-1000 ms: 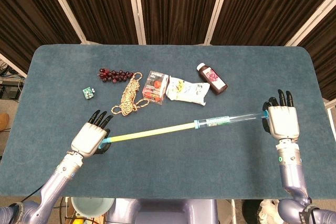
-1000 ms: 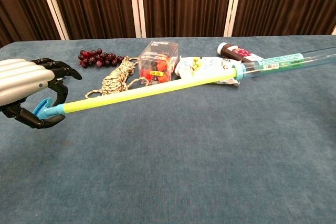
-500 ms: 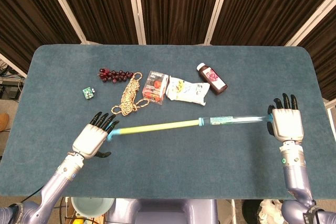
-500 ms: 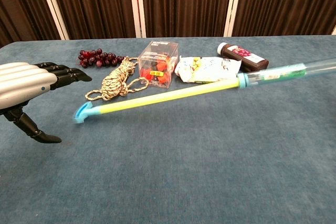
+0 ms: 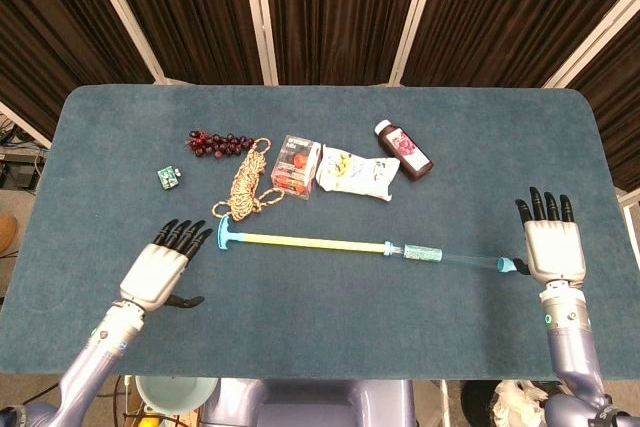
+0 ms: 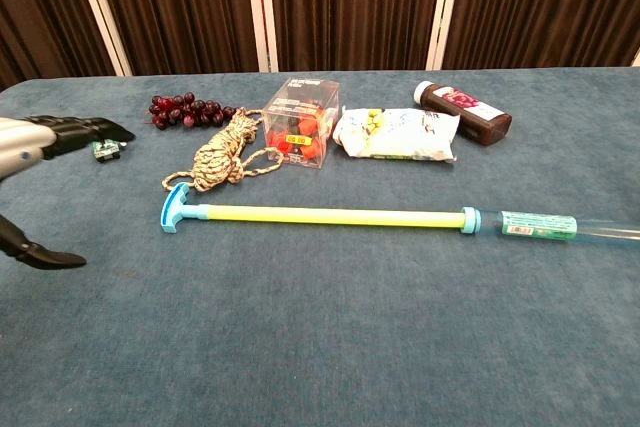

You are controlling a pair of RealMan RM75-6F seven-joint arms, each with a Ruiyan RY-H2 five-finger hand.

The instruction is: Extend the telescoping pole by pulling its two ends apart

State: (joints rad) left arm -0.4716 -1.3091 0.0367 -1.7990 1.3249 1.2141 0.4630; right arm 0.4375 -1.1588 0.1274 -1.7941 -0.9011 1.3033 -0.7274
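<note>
Since half a second ago the long telescoping pole with its yellow inner rod, clear outer tube and blue T-shaped end piece (image 5: 360, 245) has dropped flat onto the blue felt-covered desk (image 5: 330, 317), and the left robot hand (image 5: 160, 269) has drawn back from the T-shaped end. That hand now hovers just to the left of the T-piece, apart from it, fingers stretched forward and thumb splayed below, holding nothing; the chest view shows only its fingers, thumb and a sliver of its silver back at the left edge. The right robot hand (image 5: 552, 247) sits at the far right with fingers straight and spread, palm down, gripping nothing; the pole's blue end cap lies just beside its inner edge, and whether they touch cannot be told. The pole runs across the near middle of the desk, extended, yellow rod to the left, clear tube with a teal label to the right.

Behind it lie a coiled tan rope (image 5: 247, 184), a bunch of dark red grapes (image 5: 217, 142), a clear plastic box with red contents (image 5: 295, 165), a white crinkled snack bag (image 5: 357, 173), a dark bottle with a white cap (image 5: 404, 149) and a small green tag (image 5: 167, 178).
</note>
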